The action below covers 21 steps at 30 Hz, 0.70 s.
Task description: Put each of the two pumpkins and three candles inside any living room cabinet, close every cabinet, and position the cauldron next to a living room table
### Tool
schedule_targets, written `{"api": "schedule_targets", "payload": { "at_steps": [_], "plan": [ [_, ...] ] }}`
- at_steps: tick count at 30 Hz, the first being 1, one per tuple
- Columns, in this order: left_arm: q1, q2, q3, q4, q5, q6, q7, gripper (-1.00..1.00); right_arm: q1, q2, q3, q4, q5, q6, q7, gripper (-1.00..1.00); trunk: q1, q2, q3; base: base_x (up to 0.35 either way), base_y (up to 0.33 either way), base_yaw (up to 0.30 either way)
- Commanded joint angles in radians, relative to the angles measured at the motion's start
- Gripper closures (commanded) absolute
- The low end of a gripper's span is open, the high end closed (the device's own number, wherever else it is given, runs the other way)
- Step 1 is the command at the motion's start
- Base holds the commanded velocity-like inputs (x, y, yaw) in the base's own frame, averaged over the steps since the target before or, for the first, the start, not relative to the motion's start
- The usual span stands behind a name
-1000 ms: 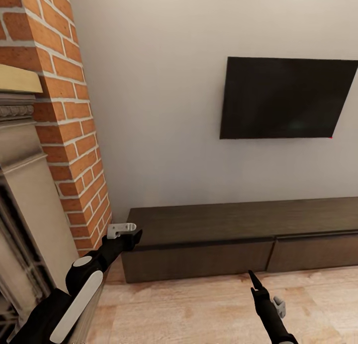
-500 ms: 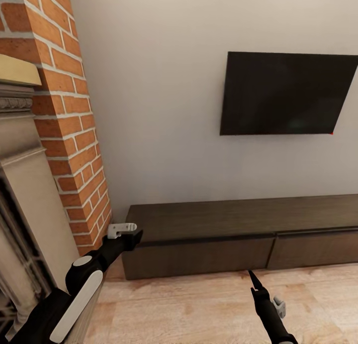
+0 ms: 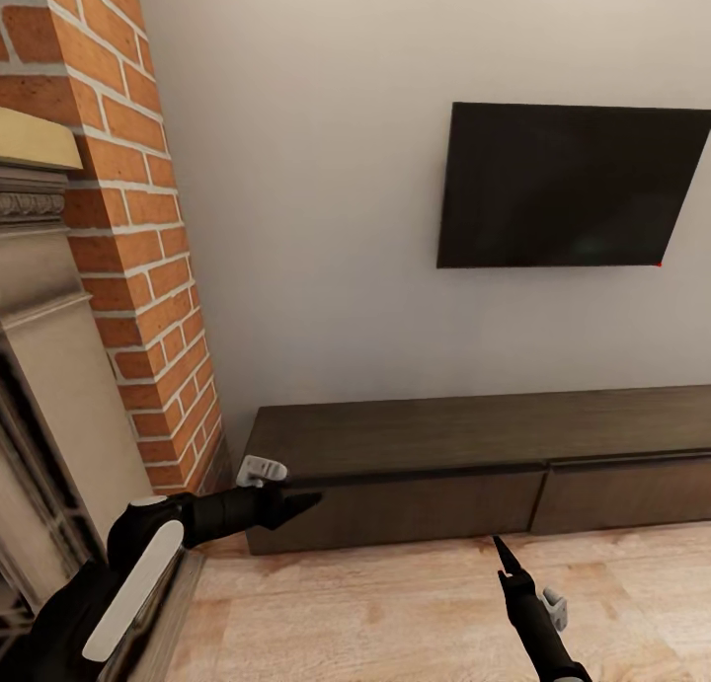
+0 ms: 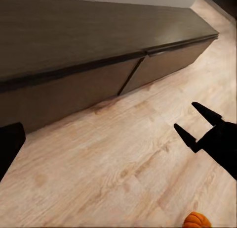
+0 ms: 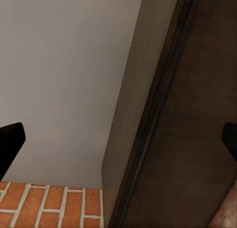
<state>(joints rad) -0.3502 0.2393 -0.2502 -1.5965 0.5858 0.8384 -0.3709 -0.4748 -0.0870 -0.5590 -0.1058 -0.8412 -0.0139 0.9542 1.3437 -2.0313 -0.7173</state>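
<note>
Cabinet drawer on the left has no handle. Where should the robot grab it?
Probably the top edge of the left drawer front, coming from the front and above: its face is flat, but a dark gap runs under the cabinet top, likely leaving a lip.

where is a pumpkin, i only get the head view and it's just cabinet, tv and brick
observer: The left wrist view catches one pumpkin on the wood floor, cut off by the picture's edge, well out from the cabinet front.
operator: is the right gripper open, it looks like one spike from up here
observer: Yes, open. In the left wrist view the right gripper has its two fingers spread with nothing between them.
operator: is it touching the pumpkin
observer: No, there is bare floor between them in that view; I cannot tell how far apart they are.
</note>
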Motion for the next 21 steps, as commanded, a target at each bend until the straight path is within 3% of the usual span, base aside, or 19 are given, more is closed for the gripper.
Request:
{"api": "schedule_targets", "payload": {
  "at_steps": [1,2,6,15,21],
  "plan": [
    [-0.001,0.002,0.009,0.0,0.0,0.017,-0.03,-1.0,-0.001,0.0,0.006,0.001,-0.008,-0.001,0.003,-1.0,0.0,0.0,-0.001,0.0,0.0,0.0],
    [-0.001,0.004,0.023,0.0,0.0,0.035,-0.079,-1.0,-0.001,0.0,0.006,0.001,-0.007,-0.001,0.003,-1.0,0.0,0.0,-0.001,0.0,0.0,0.0],
    [-0.001,0.006,0.052,0.0,0.0,0.057,-0.172,-1.0,-0.001,0.0,0.006,0.001,-0.007,-0.001,0.004,-1.0,0.004,-0.007,-0.004,0.0,0.0,0.0],
    [-0.001,0.008,0.078,0.0,0.002,0.069,-0.278,-1.0,-0.001,0.0,0.007,-0.001,-0.005,0.044,0.008,-1.0,0.038,-0.07,-0.032,0.0,0.0,0.0],
    [-0.001,0.007,0.096,0.0,0.002,0.07,-0.305,-1.0,-0.001,0.0,0.007,-0.002,-0.004,0.055,0.009,-1.0,0.061,-0.112,-0.051,0.0,0.0,0.0]
  ]
}}
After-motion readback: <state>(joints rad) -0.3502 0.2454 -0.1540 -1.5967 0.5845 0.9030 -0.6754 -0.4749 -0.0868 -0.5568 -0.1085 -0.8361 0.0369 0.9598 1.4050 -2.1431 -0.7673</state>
